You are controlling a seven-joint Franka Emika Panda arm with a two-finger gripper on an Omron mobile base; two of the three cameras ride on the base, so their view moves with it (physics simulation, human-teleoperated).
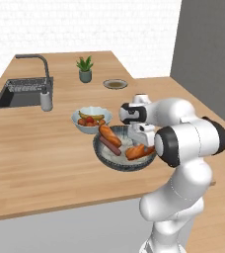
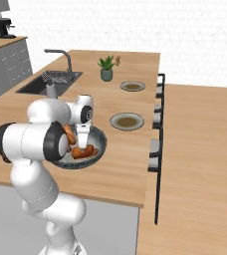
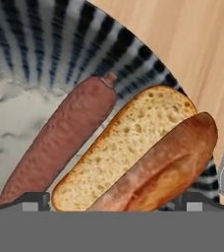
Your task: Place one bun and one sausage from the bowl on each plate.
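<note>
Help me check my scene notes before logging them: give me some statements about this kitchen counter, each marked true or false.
1. Both plates carry no food. True.
2. The gripper is shut on a bun. False: its jaws stand open above the dark bowl, holding nothing.
3. A sausage lies beside the bun in the hand view. True.
4. The white fruit bowl stands in the sink. False: it stands on the counter, next to the dark bowl.
5. A potted plant stands on the counter. True.
</note>
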